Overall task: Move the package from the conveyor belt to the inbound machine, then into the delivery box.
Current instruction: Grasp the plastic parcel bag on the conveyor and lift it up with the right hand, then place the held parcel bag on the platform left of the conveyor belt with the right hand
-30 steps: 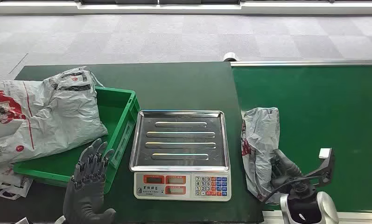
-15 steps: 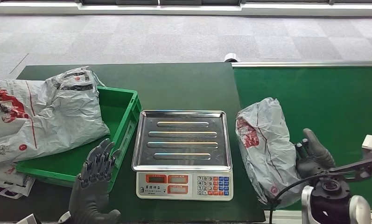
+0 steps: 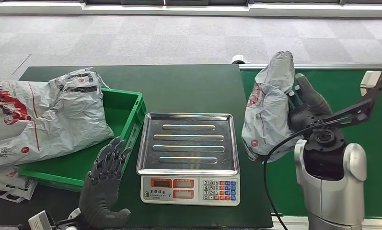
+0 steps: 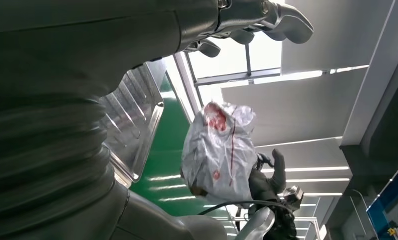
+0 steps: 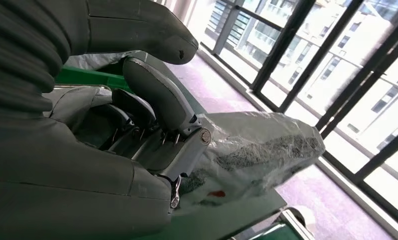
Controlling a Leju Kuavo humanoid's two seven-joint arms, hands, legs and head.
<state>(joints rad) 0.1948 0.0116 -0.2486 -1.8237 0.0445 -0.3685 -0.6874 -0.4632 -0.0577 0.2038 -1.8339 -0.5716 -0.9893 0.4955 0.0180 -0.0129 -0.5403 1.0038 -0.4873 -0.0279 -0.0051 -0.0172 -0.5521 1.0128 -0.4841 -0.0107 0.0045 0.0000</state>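
Observation:
My right hand grips a grey plastic package with red print and holds it up in the air above the conveyor belt, just right of the scale. The same package hangs in the left wrist view, and the right wrist view has the package against my right hand. The inbound machine is a scale with a bare steel tray and a keypad. My left hand stands open with spread fingers in front of the green delivery box.
Large grey parcel bags lie in and over the green box's left side. More parcels sit on the dark green table at the front left. A belt roller sits at the belt's far end.
My right hand has lifted the package off the belt and raised it well above it, swinging it upright. My left hand has shifted slightly right and forward.

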